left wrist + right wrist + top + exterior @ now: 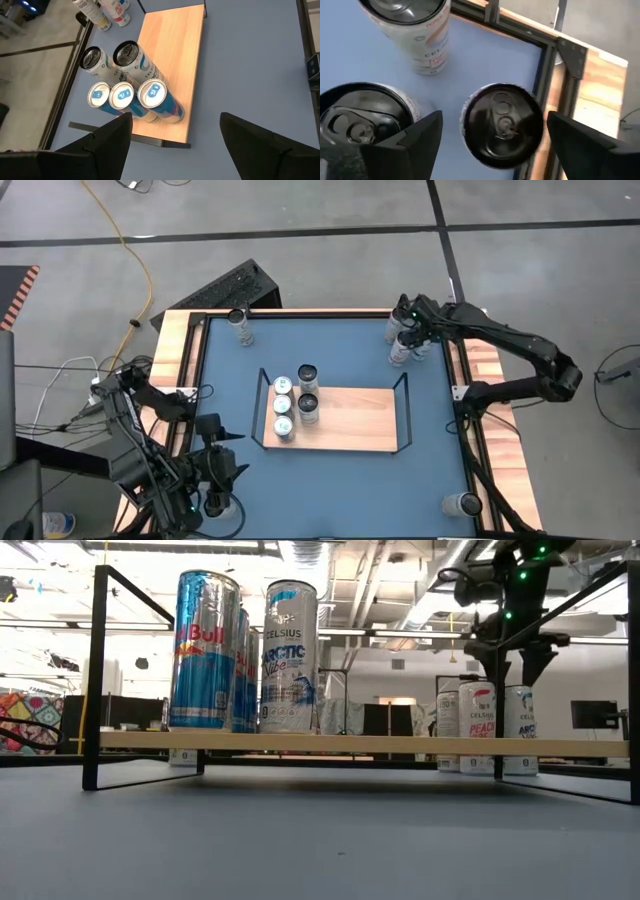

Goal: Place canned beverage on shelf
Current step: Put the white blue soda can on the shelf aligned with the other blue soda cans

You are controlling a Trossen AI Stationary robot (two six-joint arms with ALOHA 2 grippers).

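Observation:
The shelf, a light-wood board in a black wire frame, stands mid-table with several cans upright at its left end. Three more cans stand on the blue tabletop in the far right corner. My right gripper hangs open over them, pointing steeply down. Its fingers stand on either side of a black-topped can, just above its rim, touching nothing. My left gripper waits open above the near left of the table, facing the shelf's left end.
A single can stands at the far left corner and another at the near right. The black frame rail and wooden border run close beside the black-topped can. The shelf's right half is bare wood.

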